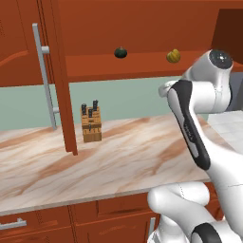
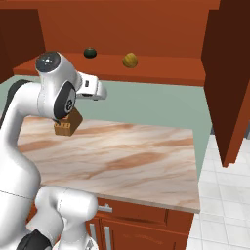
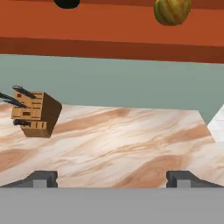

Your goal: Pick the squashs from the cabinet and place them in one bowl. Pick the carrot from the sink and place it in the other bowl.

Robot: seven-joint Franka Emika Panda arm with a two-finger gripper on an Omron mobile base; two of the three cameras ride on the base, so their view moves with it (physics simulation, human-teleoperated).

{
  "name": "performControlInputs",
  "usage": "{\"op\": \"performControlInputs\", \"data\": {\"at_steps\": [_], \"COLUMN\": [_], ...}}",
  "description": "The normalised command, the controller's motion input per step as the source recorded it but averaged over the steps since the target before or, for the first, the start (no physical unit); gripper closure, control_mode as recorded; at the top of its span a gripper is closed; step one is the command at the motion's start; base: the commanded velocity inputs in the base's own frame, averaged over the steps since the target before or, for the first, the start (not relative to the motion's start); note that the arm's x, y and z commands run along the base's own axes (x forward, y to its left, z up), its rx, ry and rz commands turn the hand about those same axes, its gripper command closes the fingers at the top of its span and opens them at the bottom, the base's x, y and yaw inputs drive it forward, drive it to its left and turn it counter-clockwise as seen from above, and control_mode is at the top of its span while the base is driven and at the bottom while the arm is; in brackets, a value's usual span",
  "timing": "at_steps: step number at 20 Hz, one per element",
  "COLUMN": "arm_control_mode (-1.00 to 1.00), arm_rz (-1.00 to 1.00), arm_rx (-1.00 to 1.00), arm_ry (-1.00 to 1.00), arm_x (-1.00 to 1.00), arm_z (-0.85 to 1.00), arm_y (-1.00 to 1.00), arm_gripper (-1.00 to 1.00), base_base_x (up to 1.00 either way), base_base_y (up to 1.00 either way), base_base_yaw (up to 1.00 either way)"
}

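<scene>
The cabinet (image 1: 142, 42) stood open above the marbled counter (image 1: 123, 161), one door (image 1: 59, 71) swung out over the counter's left part with its grey bar handle (image 1: 43, 76). A knife block (image 1: 91, 124) sat near the counter's back edge. On the cabinet shelf lay a dark green squash (image 1: 120, 52) and, to its right, well apart, a yellow-brown squash (image 1: 173, 56). My claw (image 3: 111, 177) hung over the counter, below and short of both fruits, its fingertips (image 3: 43, 178) spread wide and holding nothing. In the hand view the green squash (image 3: 66, 3) was cut off by the top edge; the yellow-brown one (image 3: 172, 11) was partly cut.
</scene>
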Motion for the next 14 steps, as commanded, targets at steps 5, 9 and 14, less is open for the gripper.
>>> {"op": "performControlInputs", "data": {"at_steps": [5, 9, 14], "arm_control_mode": [-1.0, -1.0, -1.0], "arm_rz": [0.0, 0.0, -0.06], "arm_rx": [0.0, -0.01, 0.0], "arm_ry": [-0.25, -0.15, -0.01], "arm_x": [-0.06, -0.01, 0.04], "arm_z": [0.3, 0.29, 0.29], "arm_y": [-0.18, -0.21, -0.2], "arm_gripper": [-1.0, -1.0, -1.0], "base_base_x": [0.0, 0.0, 0.0], "base_base_y": [0.0, 0.0, 0.0], "base_base_yaw": [0.0, 0.0, 0.0]}}
